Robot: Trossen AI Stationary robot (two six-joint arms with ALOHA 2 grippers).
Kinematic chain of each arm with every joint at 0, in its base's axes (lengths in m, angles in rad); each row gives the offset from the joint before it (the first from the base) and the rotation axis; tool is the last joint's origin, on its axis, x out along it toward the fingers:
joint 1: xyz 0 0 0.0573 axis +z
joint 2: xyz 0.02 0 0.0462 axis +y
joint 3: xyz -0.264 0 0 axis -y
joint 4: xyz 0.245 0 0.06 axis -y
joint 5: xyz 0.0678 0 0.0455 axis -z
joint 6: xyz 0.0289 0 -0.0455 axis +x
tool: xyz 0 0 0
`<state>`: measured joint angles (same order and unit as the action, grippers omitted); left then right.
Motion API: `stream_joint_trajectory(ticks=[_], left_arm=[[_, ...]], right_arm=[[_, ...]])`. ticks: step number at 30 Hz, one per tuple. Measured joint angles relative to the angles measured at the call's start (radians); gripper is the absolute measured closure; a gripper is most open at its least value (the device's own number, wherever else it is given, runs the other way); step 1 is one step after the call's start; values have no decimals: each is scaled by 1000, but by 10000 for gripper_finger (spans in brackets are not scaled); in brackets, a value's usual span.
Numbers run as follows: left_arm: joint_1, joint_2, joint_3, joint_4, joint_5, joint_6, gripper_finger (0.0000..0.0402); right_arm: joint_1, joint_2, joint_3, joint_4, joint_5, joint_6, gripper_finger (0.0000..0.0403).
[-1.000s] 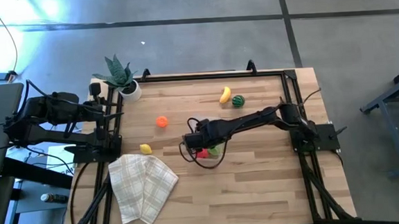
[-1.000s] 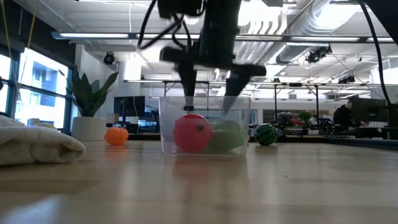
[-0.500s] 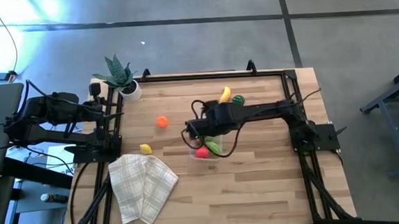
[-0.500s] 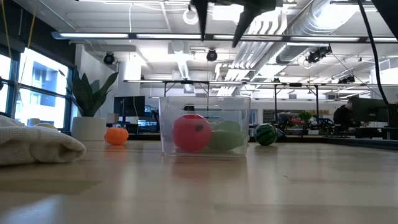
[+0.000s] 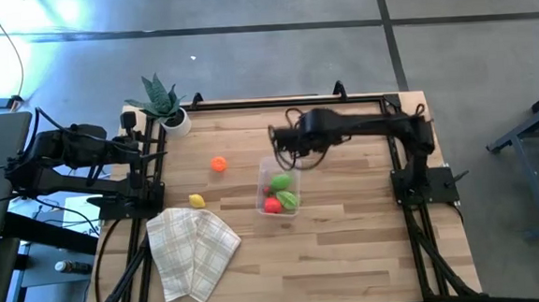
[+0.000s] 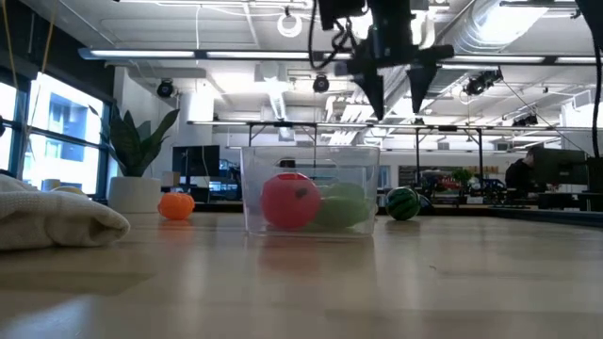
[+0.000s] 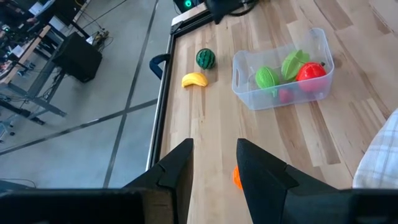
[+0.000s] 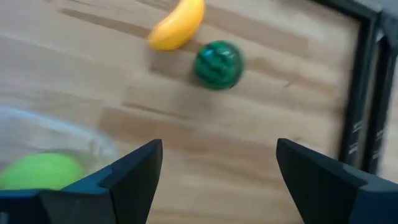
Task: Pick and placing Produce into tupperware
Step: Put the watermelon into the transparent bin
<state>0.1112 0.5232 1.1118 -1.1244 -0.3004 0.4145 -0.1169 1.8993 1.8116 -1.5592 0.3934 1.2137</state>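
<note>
The clear tupperware tub [image 5: 280, 195] stands mid-table and holds a red toy [image 5: 272, 205] and two light green ones [image 5: 282, 182]. My right gripper [image 5: 279, 145] hangs open above the table just beyond the tub's far side, high over it in the low view [image 6: 396, 92]. Its wrist view shows the yellow banana [image 8: 177, 25] and the dark striped green melon [image 8: 217, 64] lying on the wood ahead. An orange toy [image 5: 218, 163] and a small yellow one [image 5: 197, 200] lie left of the tub. My left gripper [image 7: 214, 167] waits part open above the table's left edge.
A checked folded cloth [image 5: 193, 249] lies near the table's near left corner. A potted plant [image 5: 164, 106] stands at the far left corner. A black frame rail [image 5: 285, 100] runs along the far edge. Bare wood lies right of the tub.
My right gripper has risen out of the tub and moved toward the table's far edge, ending above the wood near the banana and melon. The tub and the toys in it have stayed in place.
</note>
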Motion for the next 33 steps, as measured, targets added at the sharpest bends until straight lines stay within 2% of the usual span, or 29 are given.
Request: stream_joint_trajectory(ticks=[5,8,10,13,17,24,33], left_arm=[[0,0,0,0,0,0,289],[0,0,0,0,0,0,289],[0,0,0,0,0,0,289],[0,0,0,0,0,0,289],[0,0,0,0,0,0,289],[0,0,0,0,0,0,289],[0,0,0,0,0,0,289]], right_arm=[[-132,-64,-127,89,-11,-220,96],[-233,-116,-229,221,-58,-347,96],[-296,-149,-317,342,-112,-438,96],[-388,-185,-446,510,-251,-535,96],[-469,-207,-551,611,-385,-635,96],[-532,-207,-604,692,-470,-723,96],[-533,-202,-604,730,-452,-752,94]])
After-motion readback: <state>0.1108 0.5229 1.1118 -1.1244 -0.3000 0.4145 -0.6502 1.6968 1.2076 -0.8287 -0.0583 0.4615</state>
